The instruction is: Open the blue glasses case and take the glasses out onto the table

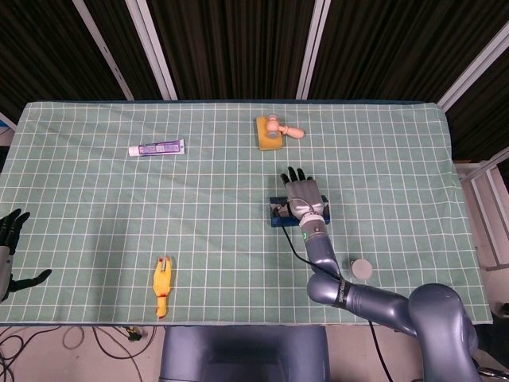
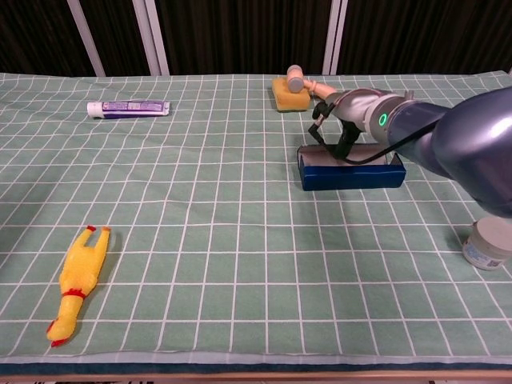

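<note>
Surface draped in pale green cloth with a white grid, filling most of the head view. Dark corrugated wall panels along the top of the frame, split by slanted white posts. Loose cables on grey floor, lower left.
</note>
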### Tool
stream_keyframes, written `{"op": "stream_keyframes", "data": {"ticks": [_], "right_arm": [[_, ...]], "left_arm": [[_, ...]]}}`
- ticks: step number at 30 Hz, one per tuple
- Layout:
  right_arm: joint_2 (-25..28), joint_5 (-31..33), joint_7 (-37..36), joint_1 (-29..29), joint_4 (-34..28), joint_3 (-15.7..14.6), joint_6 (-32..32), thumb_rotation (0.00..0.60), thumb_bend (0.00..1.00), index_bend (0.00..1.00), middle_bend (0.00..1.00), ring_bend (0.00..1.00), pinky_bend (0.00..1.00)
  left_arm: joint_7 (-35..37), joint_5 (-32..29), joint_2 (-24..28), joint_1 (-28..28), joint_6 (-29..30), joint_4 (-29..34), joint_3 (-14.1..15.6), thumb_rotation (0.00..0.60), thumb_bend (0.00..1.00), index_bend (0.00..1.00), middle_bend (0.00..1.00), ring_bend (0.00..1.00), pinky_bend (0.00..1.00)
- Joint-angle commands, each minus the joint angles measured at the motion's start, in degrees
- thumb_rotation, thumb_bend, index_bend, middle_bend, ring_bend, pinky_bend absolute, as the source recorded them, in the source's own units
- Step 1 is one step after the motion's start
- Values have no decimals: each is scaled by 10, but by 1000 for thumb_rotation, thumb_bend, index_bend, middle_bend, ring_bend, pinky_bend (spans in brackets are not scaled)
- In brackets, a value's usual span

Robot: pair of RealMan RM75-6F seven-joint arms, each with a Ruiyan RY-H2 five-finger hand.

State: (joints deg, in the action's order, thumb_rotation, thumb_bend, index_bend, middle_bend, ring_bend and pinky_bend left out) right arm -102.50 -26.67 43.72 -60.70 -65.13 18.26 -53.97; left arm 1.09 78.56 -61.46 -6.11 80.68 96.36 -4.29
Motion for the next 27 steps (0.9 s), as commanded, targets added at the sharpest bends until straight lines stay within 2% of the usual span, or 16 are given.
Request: {"op": "stream_keyframes", "data": {"ticks": [1, 8, 11, 13, 14, 15, 17, 19, 22, 27], "right_arm": [[14, -36, -40, -4, -14, 31, -16, 600, 491, 122, 0, 0, 248], [100, -61, -46, 37, -153, 31, -66, 600, 462, 102, 0, 0, 248], [145, -43, -27, 58, -232, 19, -83, 600, 451, 102, 68, 68, 249], [170, -55, -33, 81, -296, 1, -102, 600, 448, 107, 176, 172, 280], [174, -59, -35, 85, -306, -4, -106, 600, 447, 109, 219, 218, 304], [175, -62, -36, 89, -314, -10, -108, 600, 447, 114, 300, 314, 361], [173, -60, -38, 93, -320, -20, -107, 600, 447, 126, 470, 527, 508], [170, -44, -37, 93, -324, -25, -100, 600, 447, 142, 675, 766, 705], [164, -20, -31, 89, -322, -28, -92, 600, 447, 168, 833, 919, 851], [145, 26, -21, 78, -303, -31, -83, 600, 447, 173, 897, 983, 909]], "left_arm": [[0, 0, 0, 0, -1, 0, 0, 600, 0, 0, 0, 0, 0], [-3, 5, -2, 0, 0, 0, 2, 600, 0, 0, 0, 0, 0], [-4, 7, -2, 0, 2, -1, 3, 600, 0, 0, 0, 0, 0], [-1, 8, -3, 0, 4, 0, 2, 600, 0, 0, 0, 0, 0], [0, 9, -4, 0, 5, -1, 2, 600, 0, 0, 0, 0, 0], [0, 10, -4, 1, 5, -1, 2, 600, 0, 0, 0, 0, 0], [0, 11, -4, 1, 6, -1, 3, 600, 0, 0, 0, 0, 0], [1, 12, -4, 1, 7, -1, 3, 600, 0, 0, 0, 0, 0], [1, 12, -3, 2, 7, -1, 3, 600, 0, 0, 0, 0, 0], [2, 12, -3, 2, 7, -2, 3, 600, 0, 0, 0, 0, 0]]}}
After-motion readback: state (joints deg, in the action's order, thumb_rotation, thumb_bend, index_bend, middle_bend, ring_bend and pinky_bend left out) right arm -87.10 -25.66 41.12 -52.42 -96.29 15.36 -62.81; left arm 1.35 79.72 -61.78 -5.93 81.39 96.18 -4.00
